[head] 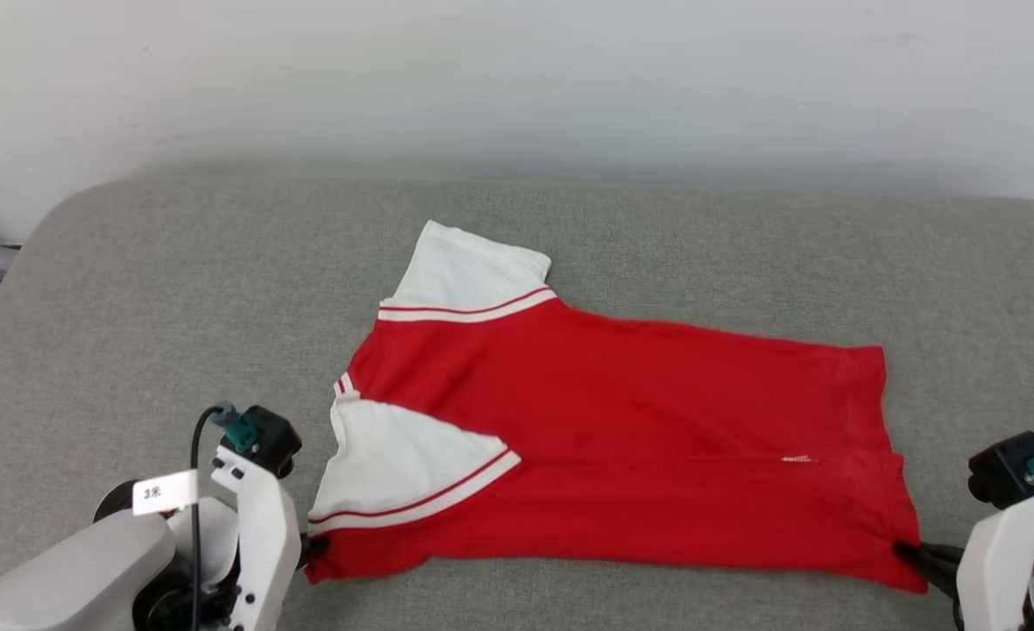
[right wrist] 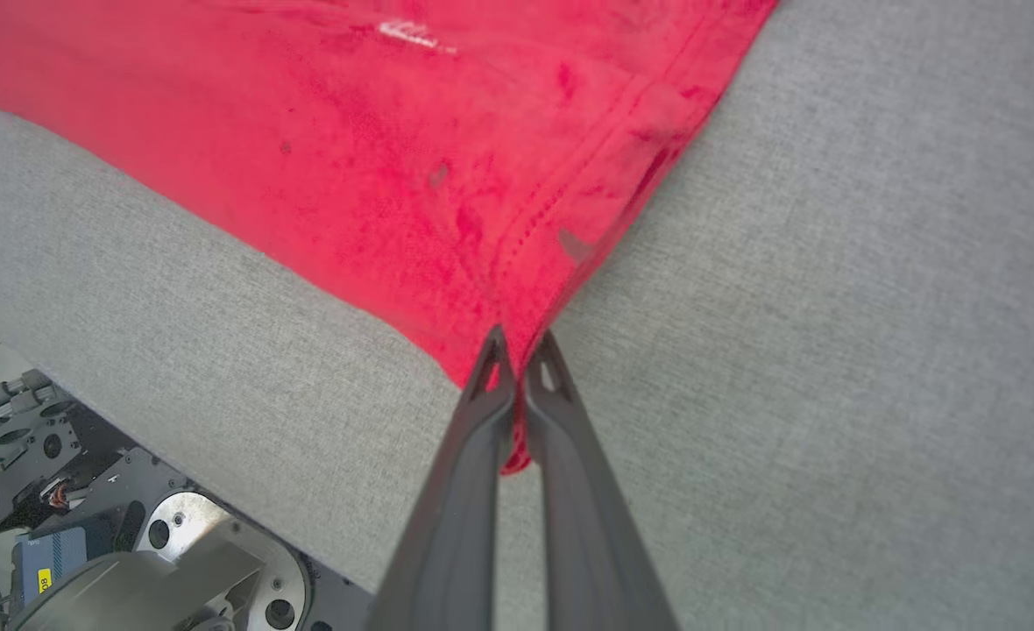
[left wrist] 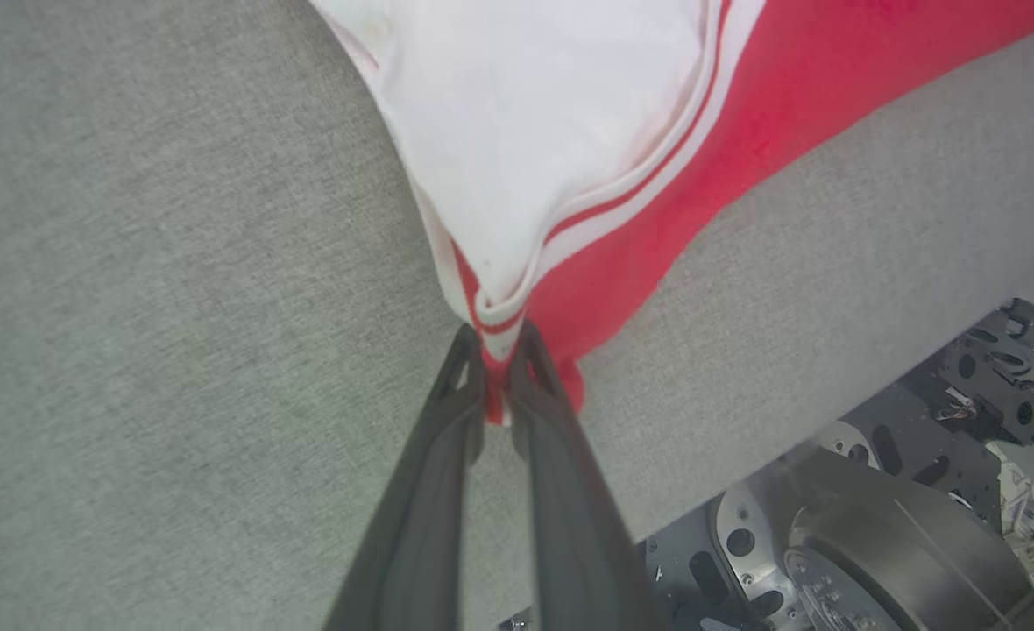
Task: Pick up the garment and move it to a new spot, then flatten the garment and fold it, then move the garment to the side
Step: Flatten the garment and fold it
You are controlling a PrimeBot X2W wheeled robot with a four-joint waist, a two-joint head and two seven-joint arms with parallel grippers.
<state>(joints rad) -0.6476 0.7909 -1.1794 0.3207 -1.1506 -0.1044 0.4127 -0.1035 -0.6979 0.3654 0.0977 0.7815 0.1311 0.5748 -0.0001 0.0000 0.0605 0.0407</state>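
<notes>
The garment (head: 622, 438) is a red T-shirt with white sleeves, spread on the grey cushion with its neck end to the left and its hem to the right. One white sleeve points to the far side; the other lies folded over the red body near the front left. My left gripper (head: 314, 552) is shut on the garment's near left corner (left wrist: 499, 350), pinching white striped trim and red cloth. At the front right, my right gripper (head: 907, 554) is shut on the near hem corner (right wrist: 517, 350). A small white mark shows on the upward side near the hem.
The grey cushion (head: 175, 289) runs wide to the left, right and far side, ending at a pale wall (head: 517, 79). Its front edge lies just behind both grippers, with the robot's wheeled base (left wrist: 876, 526) below it.
</notes>
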